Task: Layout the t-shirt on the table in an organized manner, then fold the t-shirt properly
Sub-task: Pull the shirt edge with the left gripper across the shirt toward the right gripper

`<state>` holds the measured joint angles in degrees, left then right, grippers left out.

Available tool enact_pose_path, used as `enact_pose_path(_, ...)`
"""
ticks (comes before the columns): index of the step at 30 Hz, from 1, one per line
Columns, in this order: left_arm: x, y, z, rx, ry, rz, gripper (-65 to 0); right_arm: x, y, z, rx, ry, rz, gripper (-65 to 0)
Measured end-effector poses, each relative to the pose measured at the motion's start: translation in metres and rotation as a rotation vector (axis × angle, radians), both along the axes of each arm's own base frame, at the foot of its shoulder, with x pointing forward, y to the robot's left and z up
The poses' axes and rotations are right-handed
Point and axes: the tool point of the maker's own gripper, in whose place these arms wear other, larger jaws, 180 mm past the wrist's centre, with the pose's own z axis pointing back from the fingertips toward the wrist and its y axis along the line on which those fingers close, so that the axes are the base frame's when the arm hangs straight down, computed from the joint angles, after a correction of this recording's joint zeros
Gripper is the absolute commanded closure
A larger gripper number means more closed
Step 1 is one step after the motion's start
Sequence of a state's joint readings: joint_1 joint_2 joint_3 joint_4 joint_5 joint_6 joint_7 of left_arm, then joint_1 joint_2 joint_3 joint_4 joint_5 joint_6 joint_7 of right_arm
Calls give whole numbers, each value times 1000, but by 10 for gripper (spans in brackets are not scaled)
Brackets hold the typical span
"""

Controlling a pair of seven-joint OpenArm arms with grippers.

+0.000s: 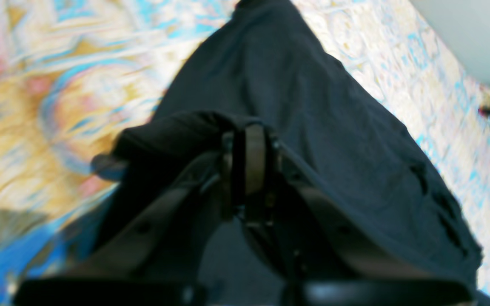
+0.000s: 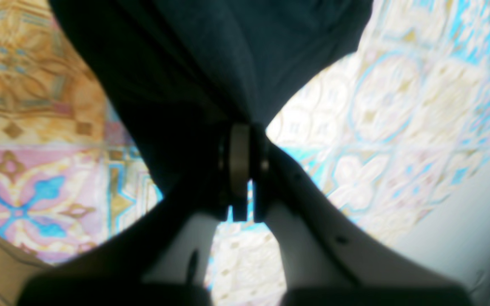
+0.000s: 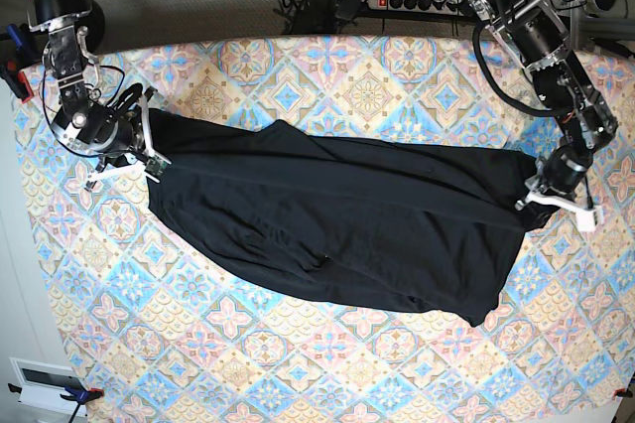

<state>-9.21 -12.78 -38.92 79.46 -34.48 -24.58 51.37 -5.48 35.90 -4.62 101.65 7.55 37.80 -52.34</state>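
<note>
Pinching t-shirt point(image 3: 337, 214) edges — left gripper point(image 3: 541, 188), right gripper point(image 3: 149, 160).

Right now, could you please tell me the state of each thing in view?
t-shirt: stretched between both grippers, lower part draped on the table, still wrinkled, unfolded.
left gripper: shut on t-shirt.
right gripper: shut on t-shirt.
table: covered by patterned cloth.
</note>
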Motion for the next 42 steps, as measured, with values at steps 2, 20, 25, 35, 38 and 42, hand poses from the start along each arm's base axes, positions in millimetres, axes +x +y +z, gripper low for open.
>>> enact_pose_path(2, 2, -5, -8, -6, 16, -14, -2, -3, 2, -9, 6, 20, -24, -7)
enact_pose_path(20, -66, 29, -47, -183, 168, 74, -254, -3, 27, 17, 68, -79, -11, -190)
enact_pose_path(25, -68, 22, -57, -221, 166, 89, -254, -5, 31, 16, 91, -75, -8, -190)
enact_pose_path(35, -56, 15, -84, -319, 162, 158, -254, -7, 30, 15, 83, -70, -6, -190)
enact_pose_path(38, -41, 9, -86, -288, 141, 174, -254, -7, 31, 15, 86, -71, -5, -190)
enact_pose_path(42, -23, -8, -85, -258, 143, 152, -233, -7, 29, 15, 77, -71, -6, -190)
